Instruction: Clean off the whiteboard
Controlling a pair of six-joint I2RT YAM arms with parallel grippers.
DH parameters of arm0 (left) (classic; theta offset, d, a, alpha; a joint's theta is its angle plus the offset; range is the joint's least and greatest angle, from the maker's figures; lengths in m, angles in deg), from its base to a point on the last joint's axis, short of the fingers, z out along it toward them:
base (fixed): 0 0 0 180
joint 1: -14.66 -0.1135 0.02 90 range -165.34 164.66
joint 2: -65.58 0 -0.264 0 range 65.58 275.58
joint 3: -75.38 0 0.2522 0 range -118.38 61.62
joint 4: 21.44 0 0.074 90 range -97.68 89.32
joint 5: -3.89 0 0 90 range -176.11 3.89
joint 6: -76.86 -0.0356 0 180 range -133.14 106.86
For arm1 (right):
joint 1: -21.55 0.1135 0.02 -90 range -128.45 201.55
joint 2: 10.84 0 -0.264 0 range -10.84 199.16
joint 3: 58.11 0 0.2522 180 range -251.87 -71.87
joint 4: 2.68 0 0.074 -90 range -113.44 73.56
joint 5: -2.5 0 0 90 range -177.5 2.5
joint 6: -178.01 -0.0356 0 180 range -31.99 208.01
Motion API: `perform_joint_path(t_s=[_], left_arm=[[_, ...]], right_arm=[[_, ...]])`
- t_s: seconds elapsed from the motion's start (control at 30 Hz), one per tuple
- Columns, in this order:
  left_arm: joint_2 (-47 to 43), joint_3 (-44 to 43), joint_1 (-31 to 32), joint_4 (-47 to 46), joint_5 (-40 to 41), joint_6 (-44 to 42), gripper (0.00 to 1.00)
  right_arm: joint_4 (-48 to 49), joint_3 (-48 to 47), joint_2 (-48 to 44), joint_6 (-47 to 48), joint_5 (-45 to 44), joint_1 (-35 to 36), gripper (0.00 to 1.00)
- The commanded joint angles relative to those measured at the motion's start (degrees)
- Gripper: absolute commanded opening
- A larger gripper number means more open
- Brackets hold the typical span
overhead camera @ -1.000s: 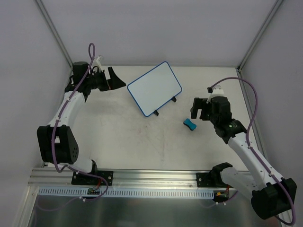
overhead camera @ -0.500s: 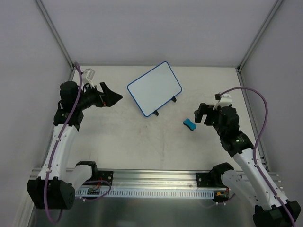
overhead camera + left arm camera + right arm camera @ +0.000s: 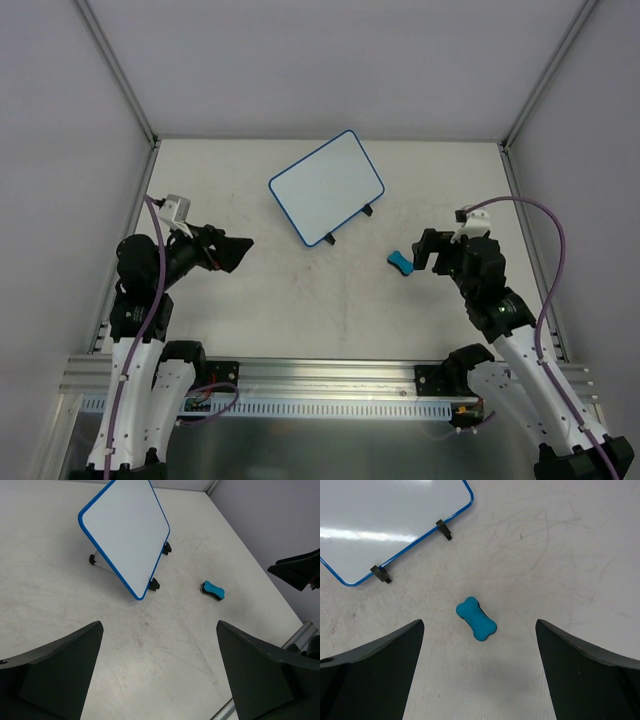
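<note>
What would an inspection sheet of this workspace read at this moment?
Surface: table pale, with faint scuffs and scratches.
Job's things: whiteboard propped tilted on two black feet at the far middle; no marks visible on its face. Blue eraser lies flat on the table, apart from the board, towards the right arm.
Clutter: nothing seen.
End effectors: left end effector open, empty, above the table on the left. Right end effector open, empty, beside the eraser, not touching it.
Cables: purple cables loop along both arms, away from board and eraser.
Surroundings: plain walls, metal frame posts, slotted rail at the near edge.
</note>
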Motion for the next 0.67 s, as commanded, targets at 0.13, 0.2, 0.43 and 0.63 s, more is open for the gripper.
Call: perform_joint_path(t_s=[0.13,0.2,0.43,0.63], left_arm=[[-3.5,2.8,-0.3,-0.4,-1.0,-2.2,0.99],[-3.6,2.7,-0.4,-0.3,-1.4,-2.4,0.99],[-1.5,2.2,-0.4,-0.2,-2.3,-2.4,0.99],[-1.3,2.1,-0.4,-0.2,-2.6,-2.4,0.99]], right_arm=[[1.9,0.2,-1.8,0.2,0.6,-0.3,0.99],[1.8,0.1,-1.5,0.1,0.6,-0.3,0.99],[1.8,0.1,-1.3,0.4,1.6,-0.3,0.99],[1.9,0.4,-1.6,0.3,1.5,-0.3,0.99]])
